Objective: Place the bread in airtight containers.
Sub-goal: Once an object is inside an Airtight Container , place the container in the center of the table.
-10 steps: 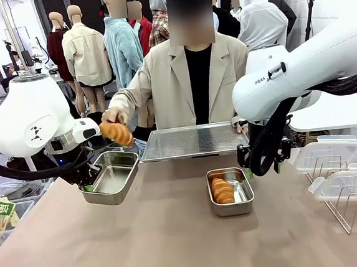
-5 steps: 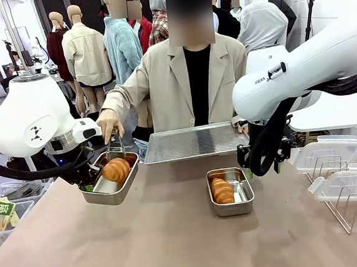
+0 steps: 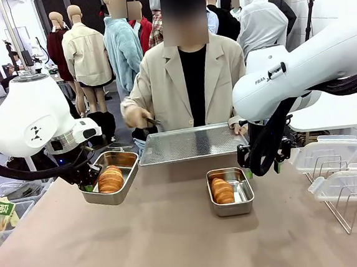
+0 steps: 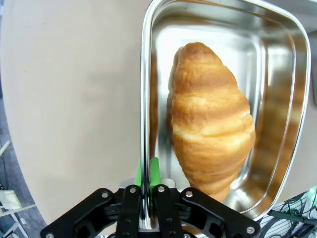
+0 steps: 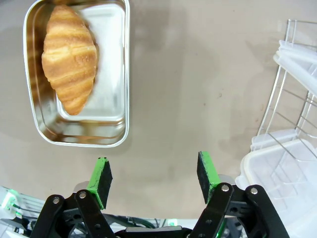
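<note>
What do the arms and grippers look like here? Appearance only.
Glossy white rounded shells on the left arm and right arm, thick black cables hanging below, black "FRA" lettering on the right one. The left gripper and right gripper are black linkages with silver screws and green pads.

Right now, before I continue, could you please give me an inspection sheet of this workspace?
Surface: brown table, no spills seen.
Job's things: left tin with left roll inside; right tin with right roll inside; both tins without lids.
Clutter: perforated tray at the far edge; clear plastic lids on wire racks.
End effectors: left end effector shut on the left tin's rim; right end effector open, holding nothing, beside the right tin.
Cables: black cable under the left arm.
Surroundings: person at the far side, a hand near the tray.
</note>
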You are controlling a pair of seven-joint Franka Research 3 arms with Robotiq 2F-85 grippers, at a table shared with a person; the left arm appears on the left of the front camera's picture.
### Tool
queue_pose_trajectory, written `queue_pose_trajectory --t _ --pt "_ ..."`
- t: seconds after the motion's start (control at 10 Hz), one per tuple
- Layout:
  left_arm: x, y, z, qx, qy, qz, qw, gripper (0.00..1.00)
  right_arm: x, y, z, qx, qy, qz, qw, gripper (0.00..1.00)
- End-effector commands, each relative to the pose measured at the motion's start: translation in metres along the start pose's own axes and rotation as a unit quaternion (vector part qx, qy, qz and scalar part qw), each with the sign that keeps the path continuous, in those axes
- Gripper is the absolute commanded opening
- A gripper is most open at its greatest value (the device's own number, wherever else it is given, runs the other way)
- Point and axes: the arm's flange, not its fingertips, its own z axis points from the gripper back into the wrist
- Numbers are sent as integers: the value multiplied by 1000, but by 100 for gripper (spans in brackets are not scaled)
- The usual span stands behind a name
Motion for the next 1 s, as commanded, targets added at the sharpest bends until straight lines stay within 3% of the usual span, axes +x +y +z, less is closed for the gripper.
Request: queue_pose_trajectory --t 0.0,0.9 --pt "1 1 3 1 -5 -9 1000 0 5 3 0 -2 -2 -9 1000 86" --pt "1 1 3 1 -5 -9 1000 0 5 3 0 -2 -2 -9 1000 86"
